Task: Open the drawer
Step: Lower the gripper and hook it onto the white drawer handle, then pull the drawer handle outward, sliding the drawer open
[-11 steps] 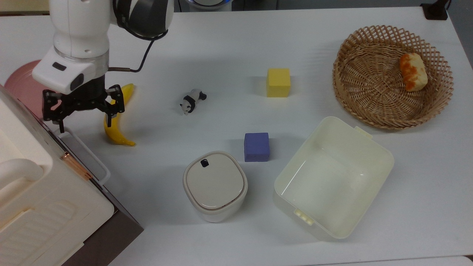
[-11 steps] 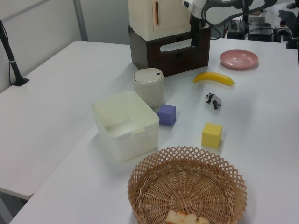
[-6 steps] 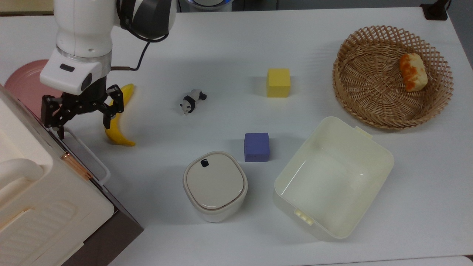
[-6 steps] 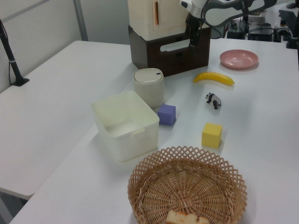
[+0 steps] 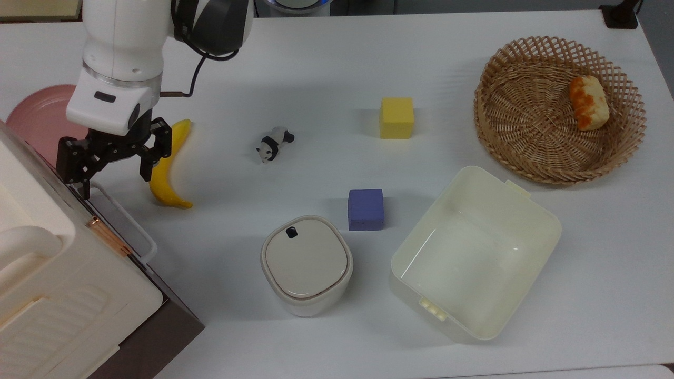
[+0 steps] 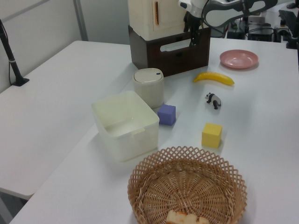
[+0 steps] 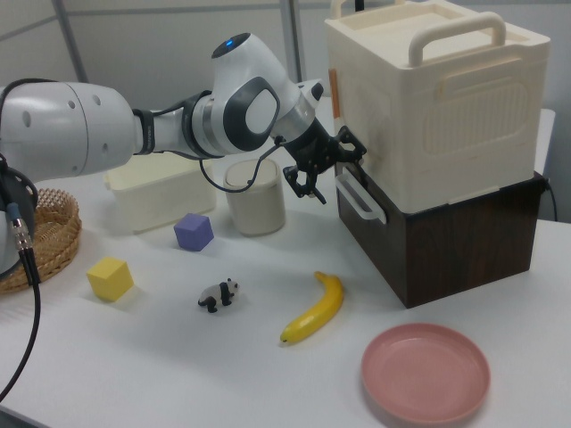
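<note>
Your claw (image 5: 110, 160), fingers spread and empty, hangs at the far end of the handle (image 5: 124, 218) in the top view, one finger just above that end. The drawer (image 7: 437, 236) sits shut beneath the cabinet (image 7: 437, 98); the bar runs level along its dark front, which faces the banana (image 5: 167, 166).

Even, bright overhead light fills all three views, leaving only soft, pale shadows on the white counter (image 5: 474, 52) beside each thing. A thin glare line glints inside the cream tub (image 5: 474, 252) at the top view's lower right. The left view looks slightly softer, its far corners hazy.
</note>
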Controlling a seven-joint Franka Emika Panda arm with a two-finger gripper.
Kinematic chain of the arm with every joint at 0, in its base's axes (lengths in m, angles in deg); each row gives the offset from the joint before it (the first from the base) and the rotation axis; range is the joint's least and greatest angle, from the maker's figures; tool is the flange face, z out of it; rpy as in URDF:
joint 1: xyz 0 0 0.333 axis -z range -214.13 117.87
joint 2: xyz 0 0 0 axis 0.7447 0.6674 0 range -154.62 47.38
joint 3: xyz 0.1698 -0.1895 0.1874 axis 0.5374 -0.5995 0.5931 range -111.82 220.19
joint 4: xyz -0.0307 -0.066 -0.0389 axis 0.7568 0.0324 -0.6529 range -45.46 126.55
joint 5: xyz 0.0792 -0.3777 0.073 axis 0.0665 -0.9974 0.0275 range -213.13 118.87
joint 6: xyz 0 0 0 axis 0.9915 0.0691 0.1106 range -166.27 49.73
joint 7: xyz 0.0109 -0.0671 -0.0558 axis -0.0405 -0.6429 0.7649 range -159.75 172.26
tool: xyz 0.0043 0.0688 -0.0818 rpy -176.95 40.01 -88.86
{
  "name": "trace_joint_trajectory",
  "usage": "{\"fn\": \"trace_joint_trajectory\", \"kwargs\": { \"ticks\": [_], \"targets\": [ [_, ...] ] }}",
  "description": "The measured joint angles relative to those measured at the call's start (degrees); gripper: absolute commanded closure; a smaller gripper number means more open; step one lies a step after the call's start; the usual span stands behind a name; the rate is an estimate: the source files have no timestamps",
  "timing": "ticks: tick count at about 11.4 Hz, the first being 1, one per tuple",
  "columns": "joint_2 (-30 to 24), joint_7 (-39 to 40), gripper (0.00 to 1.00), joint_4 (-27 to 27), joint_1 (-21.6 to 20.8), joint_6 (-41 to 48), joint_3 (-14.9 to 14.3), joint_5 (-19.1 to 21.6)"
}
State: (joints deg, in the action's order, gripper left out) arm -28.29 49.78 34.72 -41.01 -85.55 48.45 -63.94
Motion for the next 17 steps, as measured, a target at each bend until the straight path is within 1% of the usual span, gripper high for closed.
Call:
{"fn": "trace_joint_trajectory", "kwargs": {
  "ticks": [3,5,6,7,8,9,10,12,13,14,15,17],
  "targets": [
    [1.52,0.16,0.07,0.13,-0.01,-0.01,1.19,-0.13],
    [2.67,0.16,0.10,0.13,0.00,-0.15,1.31,-1.07],
    [3.25,0.14,0.15,0.14,0.04,-1.18,1.31,-1.57],
    [3.92,0.03,0.19,0.15,0.06,-2.73,1.31,-2.07],
    [4.70,-0.57,0.22,0.15,0.07,-3.88,1.31,-3.63],
    [5.42,-1.62,0.27,0.16,0.08,-4.13,1.37,-5.60],
    [6.02,-2.45,0.37,0.16,0.16,-4.58,1.68,-6.61],
    [6.69,-3.15,0.54,0.13,0.31,-6.99,1.86,-6.98],
    [6.77,-3.23,0.60,0.12,0.37,-7.26,1.89,-6.98],
    [6.76,-3.24,0.78,0.05,0.42,-7.50,1.88,-7.08],
    [6.75,-3.25,0.86,-0.15,0.61,-8.05,1.88,-7.24],
    [6.75,-3.25,0.86,-0.27,0.90,-8.20,1.94,-7.59]
  ]
}}
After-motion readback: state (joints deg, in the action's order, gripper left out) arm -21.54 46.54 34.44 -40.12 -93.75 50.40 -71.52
